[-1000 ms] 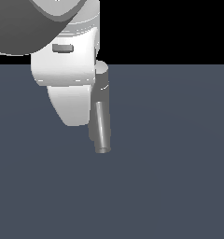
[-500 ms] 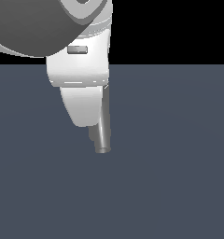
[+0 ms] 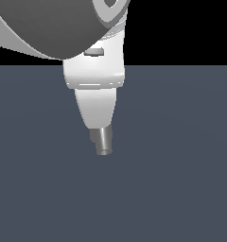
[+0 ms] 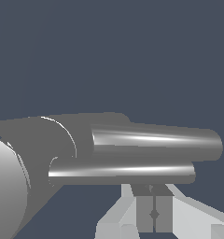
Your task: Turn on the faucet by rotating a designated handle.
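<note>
The handle (image 4: 123,172) runs as a thin grey rod alongside the thicker spout (image 4: 156,144), both sticking out sideways from the faucet (image 4: 44,149), whose body fills the near side of the wrist view. The gripper (image 4: 154,214) sits just beside the handle, close to its free end, with the two fingers pressed together, only a hairline seam between them and nothing held. Whether a fingertip touches the rod cannot be told.

In the exterior view the arm (image 3: 94,90) now covers almost all of the faucet; only a short stub of grey tube (image 3: 104,142) shows under the white hand, on the grey floor (image 3: 181,179). A second ago far more of that tube stood clear beside the hand, so the arm has moved across to the right in front of the faucet.

That puts the closed gripper in place to shove the handle sideways rather than clamp it. Judging from this, the turning push is about to start or just under way, and the risk is slipping off the rod's end
</note>
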Controlling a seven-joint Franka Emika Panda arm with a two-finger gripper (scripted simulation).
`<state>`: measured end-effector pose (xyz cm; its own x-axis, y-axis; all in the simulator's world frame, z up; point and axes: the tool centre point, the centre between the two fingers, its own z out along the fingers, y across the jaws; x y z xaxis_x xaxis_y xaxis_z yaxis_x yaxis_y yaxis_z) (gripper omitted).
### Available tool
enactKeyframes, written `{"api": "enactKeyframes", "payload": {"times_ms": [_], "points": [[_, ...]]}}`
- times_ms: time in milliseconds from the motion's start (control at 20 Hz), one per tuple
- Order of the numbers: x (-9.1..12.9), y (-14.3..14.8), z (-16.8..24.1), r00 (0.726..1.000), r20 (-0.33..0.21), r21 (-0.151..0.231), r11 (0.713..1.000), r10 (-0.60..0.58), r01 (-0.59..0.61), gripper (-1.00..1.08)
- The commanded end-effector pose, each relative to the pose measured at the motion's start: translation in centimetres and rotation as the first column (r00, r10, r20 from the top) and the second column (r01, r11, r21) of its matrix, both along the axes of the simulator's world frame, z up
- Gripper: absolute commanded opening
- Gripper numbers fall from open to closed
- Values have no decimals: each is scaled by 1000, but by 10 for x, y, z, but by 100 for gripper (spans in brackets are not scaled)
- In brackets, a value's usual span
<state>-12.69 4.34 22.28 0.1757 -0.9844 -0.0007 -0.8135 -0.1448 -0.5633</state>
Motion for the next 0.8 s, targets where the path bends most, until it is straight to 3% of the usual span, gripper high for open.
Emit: {"api": "enactKeyframes", "payload": {"times_ms": [0, 750], "points": [[1, -13, -1, 1000, -2, 2, 1000, -23, 23, -100], [2, -41, -4, 1000, -5, 1, 1000, -27, 27, -100]]}}
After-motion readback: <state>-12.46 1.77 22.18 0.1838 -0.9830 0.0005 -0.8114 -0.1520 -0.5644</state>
